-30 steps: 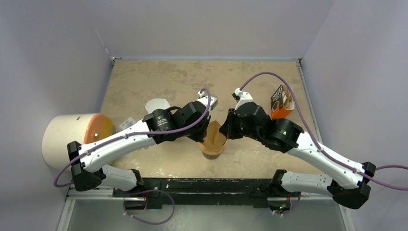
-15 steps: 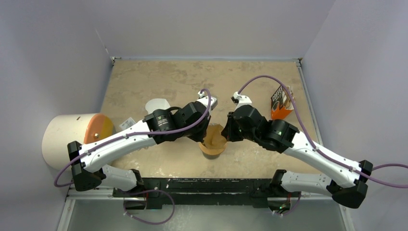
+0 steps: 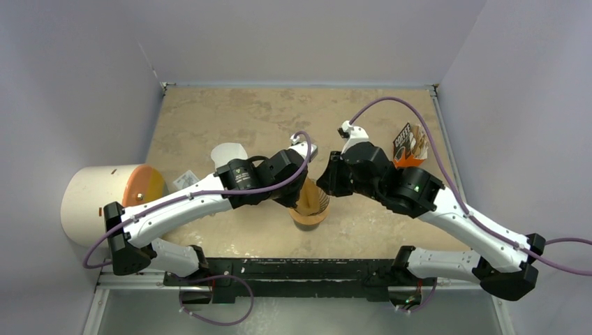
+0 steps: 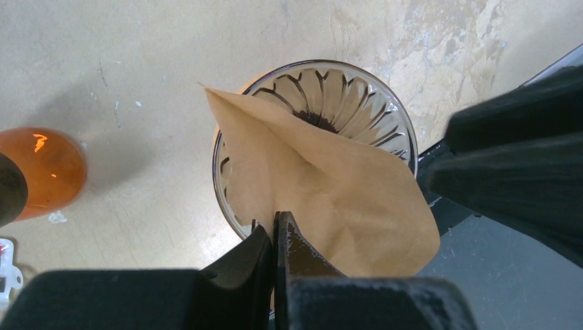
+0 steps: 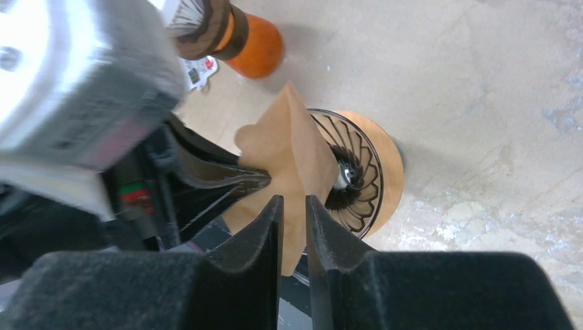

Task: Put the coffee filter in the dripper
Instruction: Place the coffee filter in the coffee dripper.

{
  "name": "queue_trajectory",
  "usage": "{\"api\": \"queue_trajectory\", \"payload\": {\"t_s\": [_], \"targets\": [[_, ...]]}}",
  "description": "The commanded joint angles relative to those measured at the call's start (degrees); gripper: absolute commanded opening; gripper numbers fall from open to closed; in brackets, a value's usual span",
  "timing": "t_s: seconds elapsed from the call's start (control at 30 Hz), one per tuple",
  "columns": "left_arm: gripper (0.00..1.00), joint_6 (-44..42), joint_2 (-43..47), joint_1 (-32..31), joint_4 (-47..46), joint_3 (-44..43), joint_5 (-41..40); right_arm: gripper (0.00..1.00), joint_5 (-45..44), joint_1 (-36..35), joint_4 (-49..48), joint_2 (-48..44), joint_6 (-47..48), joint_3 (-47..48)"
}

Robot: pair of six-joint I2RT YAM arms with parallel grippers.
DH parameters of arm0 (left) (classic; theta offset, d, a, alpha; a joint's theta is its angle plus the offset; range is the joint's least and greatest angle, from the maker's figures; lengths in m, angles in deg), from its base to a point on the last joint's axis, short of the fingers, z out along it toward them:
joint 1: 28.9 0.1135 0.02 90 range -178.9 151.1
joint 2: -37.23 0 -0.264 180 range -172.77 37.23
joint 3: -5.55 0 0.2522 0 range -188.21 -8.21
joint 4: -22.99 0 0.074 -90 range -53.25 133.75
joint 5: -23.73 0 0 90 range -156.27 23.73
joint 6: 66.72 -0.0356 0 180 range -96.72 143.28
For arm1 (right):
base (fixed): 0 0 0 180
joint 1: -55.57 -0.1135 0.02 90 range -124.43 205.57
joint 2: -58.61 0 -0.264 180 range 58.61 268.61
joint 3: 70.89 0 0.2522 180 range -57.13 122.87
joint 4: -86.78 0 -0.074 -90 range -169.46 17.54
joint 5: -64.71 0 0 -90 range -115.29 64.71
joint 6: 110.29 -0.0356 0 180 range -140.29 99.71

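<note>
The coffee filter (image 3: 311, 196) is a tan paper cone, flattened, and it hangs over the mouth of the dripper (image 3: 308, 217). My left gripper (image 4: 276, 231) is shut on the filter's near edge (image 4: 323, 185). The dripper's ribbed clear glass (image 4: 347, 86) shows past the paper, which covers the near half of the mouth. In the right wrist view the filter (image 5: 289, 148) stands over the glass cone and wood collar (image 5: 385, 172). My right gripper (image 5: 294, 201) hovers just above the filter. Its jaws are a narrow gap apart and hold nothing.
An orange glass vessel (image 4: 41, 168) stands left of the dripper and shows in the right wrist view (image 5: 256, 48). A black-and-orange coffee packet (image 3: 407, 148) stands at the right. A large cream roll (image 3: 98, 199) lies at the left edge. A white cone (image 3: 229, 152) sits behind the left arm.
My right gripper went in close to the filter, then stayed there. The left arm shifted slightly right. The filter now stands more upright over the dripper.
</note>
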Motion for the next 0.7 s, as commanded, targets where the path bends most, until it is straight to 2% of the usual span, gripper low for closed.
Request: {"api": "queue_trajectory", "payload": {"t_s": [0.0,0.17,0.37,0.67], "targets": [[0.0,0.06,-0.23,-0.26,-1.2,-0.37,-0.69,0.18,0.52,-0.31,1.28,-0.51,2.29,4.71],[0.0,-0.13,-0.76,-0.26,-1.39,-0.89,-0.71,0.0,6.42,-0.36,-2.06,-0.68,2.06,3.63],[0.0,-0.17,-1.02,-0.26,-1.21,-1.56,-0.69,0.0,10.81,-0.36,-5.04,1.04,1.24,0.71],[0.0,0.55,-0.99,-0.26,-1.62,-1.48,-0.51,0.0,7.51,-0.62,-7.11,2.93,-0.63,-4.08]]}}
